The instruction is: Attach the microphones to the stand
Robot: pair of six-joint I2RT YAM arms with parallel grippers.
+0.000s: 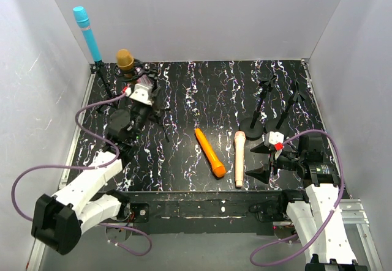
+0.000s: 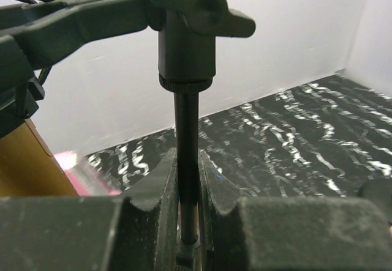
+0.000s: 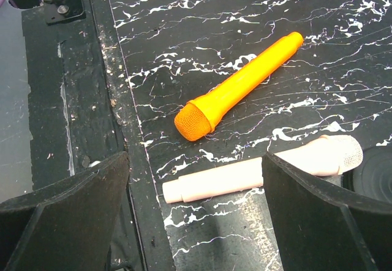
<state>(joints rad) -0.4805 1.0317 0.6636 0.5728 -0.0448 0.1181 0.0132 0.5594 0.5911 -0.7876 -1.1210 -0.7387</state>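
Note:
A cyan-blue microphone [image 1: 86, 31] stands upright in a stand at the back left. A gold microphone [image 1: 125, 62] sits in a stand just beside it; it also shows at the left of the left wrist view [image 2: 24, 161]. My left gripper [image 1: 139, 82] [image 2: 188, 179] is shut on that stand's thin black rod [image 2: 186, 130], below its clip head [image 2: 187, 32]. An orange microphone [image 1: 210, 153] [image 3: 239, 87] and a pale peach-pink microphone [image 1: 239, 158] [image 3: 245, 174] lie flat near the front edge. My right gripper [image 1: 260, 161] [image 3: 196, 222] is open and empty, just right of the peach microphone.
Two empty black stands [image 1: 262, 103] [image 1: 291, 107] with round bases stand at the back right. White walls enclose the table on three sides. The table's front edge [image 3: 131, 161] runs just near of the lying microphones.

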